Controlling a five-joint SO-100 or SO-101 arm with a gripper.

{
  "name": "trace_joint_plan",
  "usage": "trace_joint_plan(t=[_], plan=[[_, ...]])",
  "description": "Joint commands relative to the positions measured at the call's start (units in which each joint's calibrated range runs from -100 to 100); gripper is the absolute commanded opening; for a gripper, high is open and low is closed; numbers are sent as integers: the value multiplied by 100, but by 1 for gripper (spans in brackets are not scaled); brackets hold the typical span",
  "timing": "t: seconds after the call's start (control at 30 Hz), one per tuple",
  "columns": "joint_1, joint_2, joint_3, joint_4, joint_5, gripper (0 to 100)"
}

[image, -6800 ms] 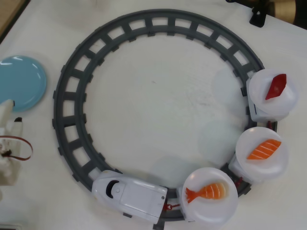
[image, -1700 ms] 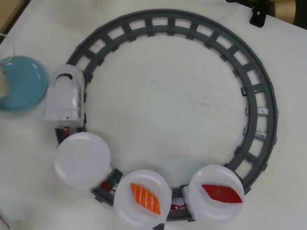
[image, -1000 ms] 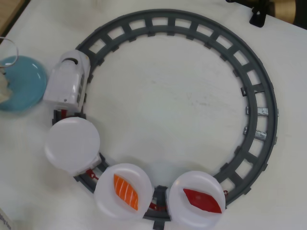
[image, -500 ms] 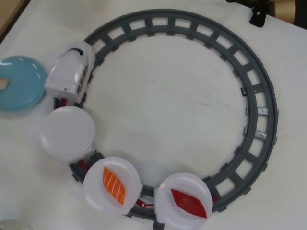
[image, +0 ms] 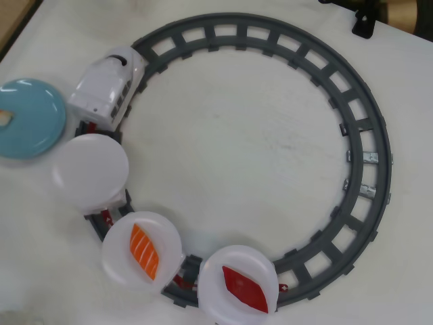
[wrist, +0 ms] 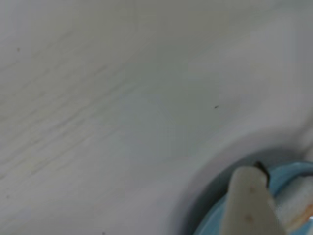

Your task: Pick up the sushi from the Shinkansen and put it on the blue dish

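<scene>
White tabletop (image: 257, 149) carries the Shinkansen (image: 108, 88) near its left edge, beside the blue dish (image: 34, 128) where the sushi (image: 5, 118) seemingly lies; placement looks finished, retreat is next, and I cannot tell whether the end effector (wrist: 254, 200) is apart.

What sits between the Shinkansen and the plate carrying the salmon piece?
In the overhead view, one empty white plate rides between the Shinkansen and the salmon plate.

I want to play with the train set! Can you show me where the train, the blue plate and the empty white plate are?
Shinkansen (image: 108, 91), overhead view: middle of its white roof.
Blue dish (image: 34, 122), overhead view: bare glossy centre of the dish.
Empty white plate (image: 90, 171), overhead view: centre of the plate just behind the train.
</scene>
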Motion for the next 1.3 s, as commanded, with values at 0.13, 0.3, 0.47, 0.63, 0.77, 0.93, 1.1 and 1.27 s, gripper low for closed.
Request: trace_joint_plan(t=[0.13,0.3,0.47,0.63,0.77,0.93,1.1,1.27], plan=[[649,-3484,2810,-1427,-57,19],[1072,-5284,4136,-1486,-57,19],[1001,-6396,4677,-1138,-62,19],[931,-6238,4686,-1019,-31,19],[913,-6296,4722,-1019,-42,19],[913,-6296,4740,-1019,-47,19],[913,-6296,4740,-1019,-36,19],[913,-6296,4740,-1019,-36,19]])
